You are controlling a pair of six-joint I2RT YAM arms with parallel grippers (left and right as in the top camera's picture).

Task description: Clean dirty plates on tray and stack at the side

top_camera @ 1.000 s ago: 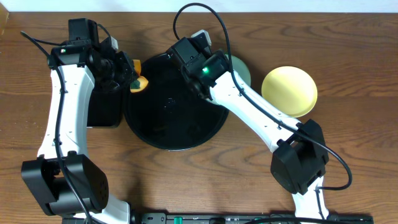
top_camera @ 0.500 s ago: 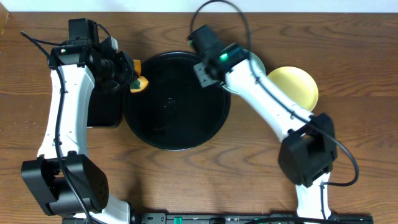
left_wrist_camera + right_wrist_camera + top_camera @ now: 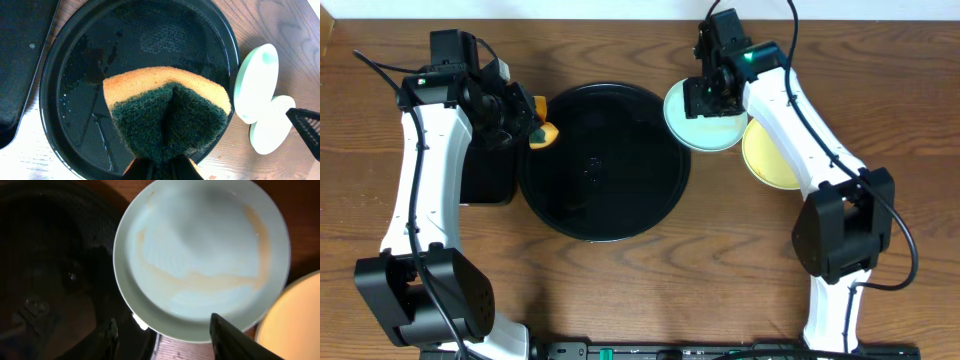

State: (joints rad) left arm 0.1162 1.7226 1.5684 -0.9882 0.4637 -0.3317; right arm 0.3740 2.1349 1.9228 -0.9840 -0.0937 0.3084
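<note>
Brown wooden table (image 3: 620, 290). Nearest, the glossy round black tray (image 3: 605, 215) sits mid-table. At its far-left rim the left gripper (image 3: 520, 112) is clamped on an orange-and-green sponge (image 3: 167, 115). Right of the tray lies a yellow plate (image 3: 775, 165), with a sauce-streaked blue-green plate (image 3: 200, 260) overlapping its rim. Above that, the right gripper (image 3: 164, 330) hovers, fingers spread apart.

The right gripper (image 3: 705, 97) has swung off the tray (image 3: 605, 160) and now hangs over the streaked blue-green plate (image 3: 702, 128), which lies uncovered at the tray's rim.
</note>
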